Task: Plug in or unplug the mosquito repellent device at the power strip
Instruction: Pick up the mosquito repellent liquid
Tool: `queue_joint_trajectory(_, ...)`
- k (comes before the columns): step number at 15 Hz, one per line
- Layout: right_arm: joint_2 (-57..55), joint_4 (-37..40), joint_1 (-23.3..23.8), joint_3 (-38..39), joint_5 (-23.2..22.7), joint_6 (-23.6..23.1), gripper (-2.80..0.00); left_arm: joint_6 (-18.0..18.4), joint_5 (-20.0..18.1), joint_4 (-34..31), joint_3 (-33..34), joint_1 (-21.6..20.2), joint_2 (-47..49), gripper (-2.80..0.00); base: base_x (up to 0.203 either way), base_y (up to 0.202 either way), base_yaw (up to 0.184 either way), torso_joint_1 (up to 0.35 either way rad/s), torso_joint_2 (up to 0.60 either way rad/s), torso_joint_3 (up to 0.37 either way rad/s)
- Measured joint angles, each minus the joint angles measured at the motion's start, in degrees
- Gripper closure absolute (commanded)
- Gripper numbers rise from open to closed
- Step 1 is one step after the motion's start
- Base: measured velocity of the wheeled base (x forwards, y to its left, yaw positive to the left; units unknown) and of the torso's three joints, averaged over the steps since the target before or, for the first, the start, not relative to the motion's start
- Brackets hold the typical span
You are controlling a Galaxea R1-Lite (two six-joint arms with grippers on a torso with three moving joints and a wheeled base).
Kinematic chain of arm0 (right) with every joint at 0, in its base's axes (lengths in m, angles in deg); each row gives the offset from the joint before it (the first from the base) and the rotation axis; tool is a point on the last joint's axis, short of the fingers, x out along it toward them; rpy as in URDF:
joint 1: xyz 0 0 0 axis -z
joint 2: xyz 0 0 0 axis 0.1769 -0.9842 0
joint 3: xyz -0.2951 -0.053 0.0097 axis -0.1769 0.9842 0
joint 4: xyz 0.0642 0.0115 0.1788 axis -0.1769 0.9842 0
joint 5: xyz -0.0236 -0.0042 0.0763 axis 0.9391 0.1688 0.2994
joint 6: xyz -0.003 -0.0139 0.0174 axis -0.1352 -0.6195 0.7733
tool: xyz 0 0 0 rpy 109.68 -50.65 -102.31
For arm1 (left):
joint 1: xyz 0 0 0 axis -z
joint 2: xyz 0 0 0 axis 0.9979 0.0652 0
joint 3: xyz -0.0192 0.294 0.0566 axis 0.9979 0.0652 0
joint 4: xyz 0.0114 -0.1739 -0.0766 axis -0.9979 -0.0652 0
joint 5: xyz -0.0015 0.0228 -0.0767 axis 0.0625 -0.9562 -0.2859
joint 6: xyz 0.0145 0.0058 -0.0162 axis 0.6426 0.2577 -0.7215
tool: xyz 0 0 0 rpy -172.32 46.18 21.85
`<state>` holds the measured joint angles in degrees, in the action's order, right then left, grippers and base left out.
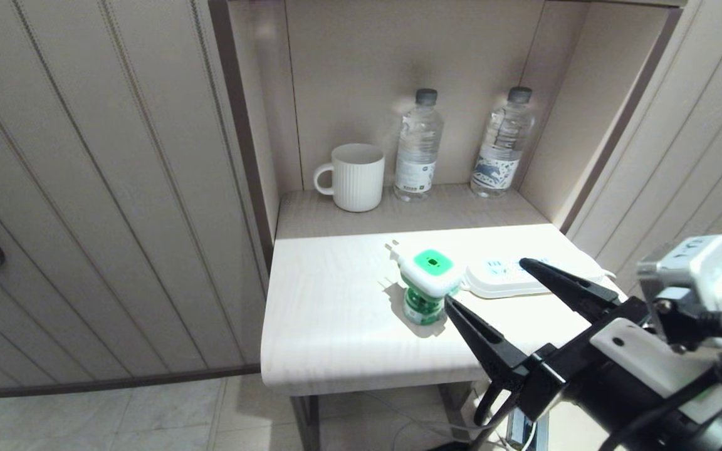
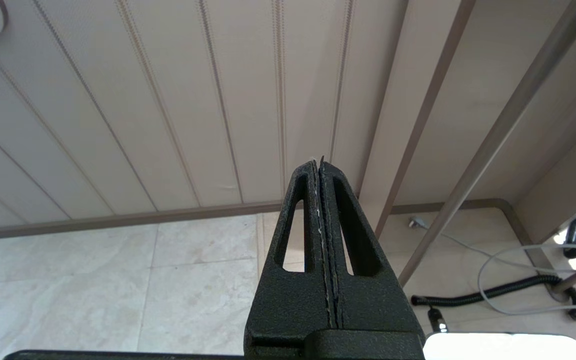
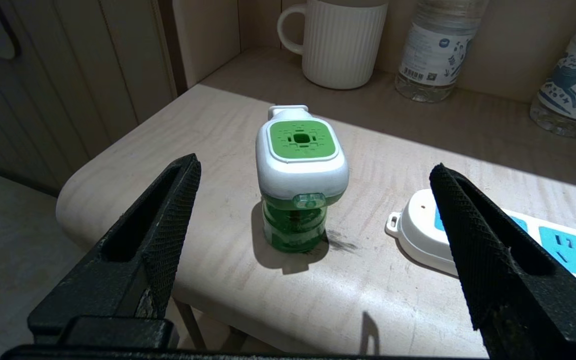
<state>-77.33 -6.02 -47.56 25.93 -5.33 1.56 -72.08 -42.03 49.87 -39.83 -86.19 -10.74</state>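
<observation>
Beige grooved wall panels flank a recessed niche over a pale wood-grain table. Bright light falls across the tabletop's front while the niche stays shaded. Below lies a cream tiled floor with a brown baseboard.

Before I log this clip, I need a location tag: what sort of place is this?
Probably a hotel room or bedroom nook: a small table with a power strip, a mug and two water bottles in a panelled alcove.
</observation>
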Motion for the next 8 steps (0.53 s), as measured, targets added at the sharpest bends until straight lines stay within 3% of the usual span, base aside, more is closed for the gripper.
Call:
queue_joint_trajectory(4,-5.4,-6.6,-0.2,-2.0,0.5,-0.7,-2.80,0.0,0.0,0.0,0.0,0.0,0.0,0.00,0.000,0.000,0.000,0.000,0.00,0.000)
queue_joint_trajectory(8,-8.8,-6.7,0.1,-5.0,0.4,-1.1,-2.80,0.0,0.0,0.0,0.0,0.0,0.0,0.00,0.000,0.000,0.000,0.000,0.00,0.000)
